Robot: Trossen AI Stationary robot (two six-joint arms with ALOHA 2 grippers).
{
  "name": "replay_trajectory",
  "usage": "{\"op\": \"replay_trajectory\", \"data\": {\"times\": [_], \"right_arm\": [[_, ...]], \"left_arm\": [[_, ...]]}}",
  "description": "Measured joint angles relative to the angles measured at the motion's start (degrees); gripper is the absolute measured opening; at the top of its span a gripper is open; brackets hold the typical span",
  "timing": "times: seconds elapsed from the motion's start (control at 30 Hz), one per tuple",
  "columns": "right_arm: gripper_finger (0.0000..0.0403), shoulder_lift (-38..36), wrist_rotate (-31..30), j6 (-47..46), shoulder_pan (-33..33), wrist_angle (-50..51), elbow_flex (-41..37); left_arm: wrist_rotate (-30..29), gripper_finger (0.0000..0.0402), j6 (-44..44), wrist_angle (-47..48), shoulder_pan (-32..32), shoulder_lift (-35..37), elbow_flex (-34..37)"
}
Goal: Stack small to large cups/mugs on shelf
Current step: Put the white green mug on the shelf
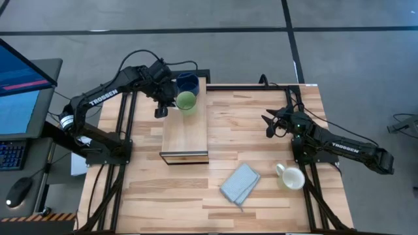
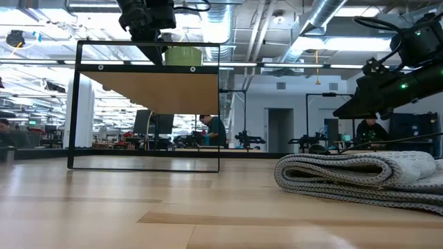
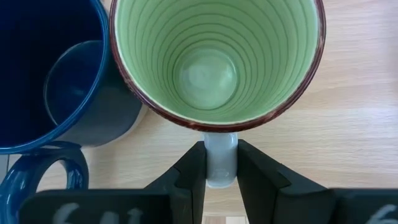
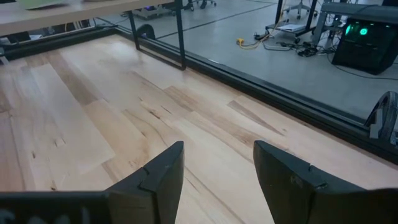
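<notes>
Folded grey-blue cloth [image 2: 367,176] lies closest in the low view, on the tabletop [image 1: 261,124] near the white mug [image 1: 291,177] at the right side. On the shelf [image 1: 185,134], the light green mug [image 3: 216,59] stands upright on the plank top, just beside the dark blue mug [image 3: 46,74] at the far end. Left gripper [image 3: 221,171] has its fingers clamped on the green mug's pale handle. Right gripper [image 4: 217,168] hovers above bare table, well apart from the shelf, fingers half open and holding nothing.
</notes>
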State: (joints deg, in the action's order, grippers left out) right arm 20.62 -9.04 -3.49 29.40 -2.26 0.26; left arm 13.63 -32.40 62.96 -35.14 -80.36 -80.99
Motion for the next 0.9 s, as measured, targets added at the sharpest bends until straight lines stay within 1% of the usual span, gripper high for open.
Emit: {"op": "replay_trajectory", "data": {"times": [0.47,0.7,0.9], "right_arm": [[0.0216,0.00,0.00,-0.02,0.01,0.00,0.01],[0.0216,0.00,0.00,-0.02,-0.01,0.00,0.00],[0.0216,0.00,0.00,-0.03,-0.01,0.00,-0.01]], "left_arm": [[0.43,0.0072,-0.13,-1.53,1.06,-0.06,0.04],[0.96,0.0089,0.81,-1.90,1.09,-0.07,0.07],[1.09,0.0118,2.12,-1.92,1.09,-0.07,0.07]]}}
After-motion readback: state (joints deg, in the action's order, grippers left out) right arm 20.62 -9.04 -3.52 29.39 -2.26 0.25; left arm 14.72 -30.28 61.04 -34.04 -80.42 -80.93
